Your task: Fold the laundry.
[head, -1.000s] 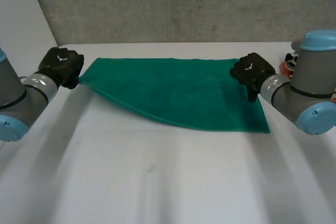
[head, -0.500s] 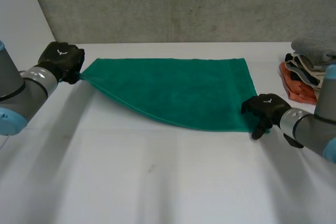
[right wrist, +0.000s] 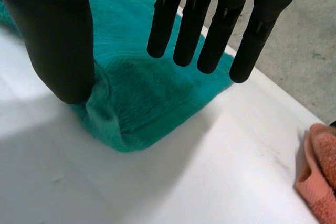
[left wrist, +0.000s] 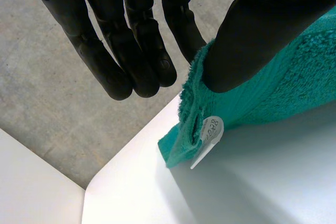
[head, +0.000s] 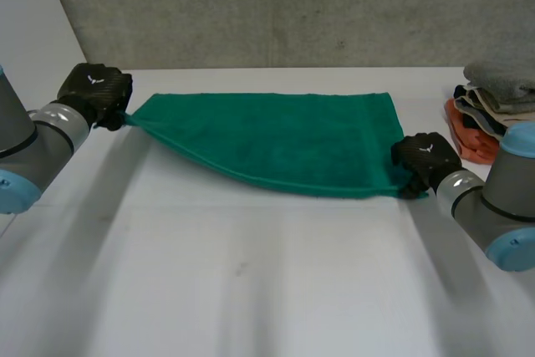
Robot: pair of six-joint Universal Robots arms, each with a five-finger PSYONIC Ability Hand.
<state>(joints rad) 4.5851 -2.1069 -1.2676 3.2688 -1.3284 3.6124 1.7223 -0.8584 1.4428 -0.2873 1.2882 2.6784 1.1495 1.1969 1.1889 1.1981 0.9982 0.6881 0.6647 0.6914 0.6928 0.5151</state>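
Green towel (head: 276, 144) is lying spread across mid-frame on the white table (head: 251, 290); left hand (head: 96, 94) at upper left seems to be pinching its left corner between thumb and a finger, other fingers straight. Right hand (head: 425, 160) at right centre is pressing its thumb onto the near right corner, bunching it, fingers straight and slightly spread above the cloth.

I get bright, even light over the white table (head: 251, 290). The green towel (head: 276, 140) throws a soft shadow along its near edge, deeper under its corner in the left wrist view.
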